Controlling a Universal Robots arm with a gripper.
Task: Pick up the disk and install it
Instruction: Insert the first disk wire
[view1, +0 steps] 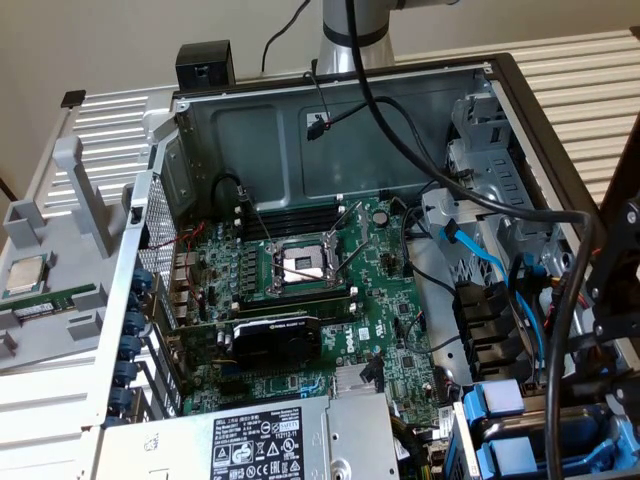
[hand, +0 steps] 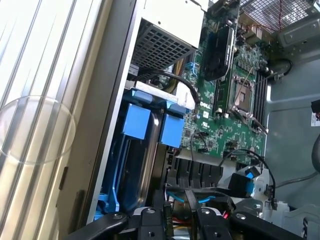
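Step, as I read it: the install end of the task. The disk (hand: 172, 131) stands on edge in the drive bay (view1: 465, 440), off the motherboard (view1: 300, 290) corner nearest the power supply (view1: 270, 440), blue tabs outward. The two blue tabs belong to the same carrier, one on each side of the disk. Whether the disk is fully seated: cannot tell.

The gripper (hand: 175, 212) hangs over the bay, roughly in line with the disk. Whether it is clamped on the disk or free of it: cannot tell.

Judgement on any move from here: it calls for straight travel along the slot line with no twist or sideways drift, since the carrier can bind on the bay rails.

Room is tight. The case wall closes off the side away from the motherboard. On the motherboard side, a blue data cable (view1: 478, 258) and a thick black cable (view1: 553, 330) crowd the bay mouth, so there is a snag risk. The only free room is out through the open case side, above the motherboard
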